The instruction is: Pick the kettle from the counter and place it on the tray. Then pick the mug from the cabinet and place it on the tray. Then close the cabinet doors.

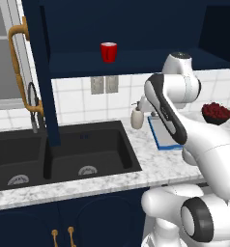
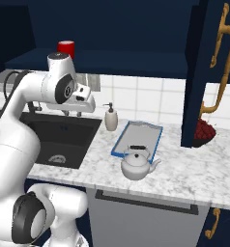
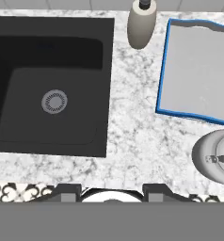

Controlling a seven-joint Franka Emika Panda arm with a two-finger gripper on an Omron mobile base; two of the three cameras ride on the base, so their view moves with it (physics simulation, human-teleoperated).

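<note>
Gripper [image 3: 112, 192] spread wide, empty, above counter [image 3: 132, 141] beside sink [image 3: 48, 84]; kettle [image 2: 136, 164] on counter just before bare tray [image 2: 137, 139]; mug [image 1: 108, 51] on cabinet [image 1: 136, 24] shelf.

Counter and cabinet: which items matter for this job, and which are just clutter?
Job items: kettle, tray, mug, cabinet, cabinet doors.

Clutter: soap dispenser, bowl of red fruit, sink, faucet.
</note>
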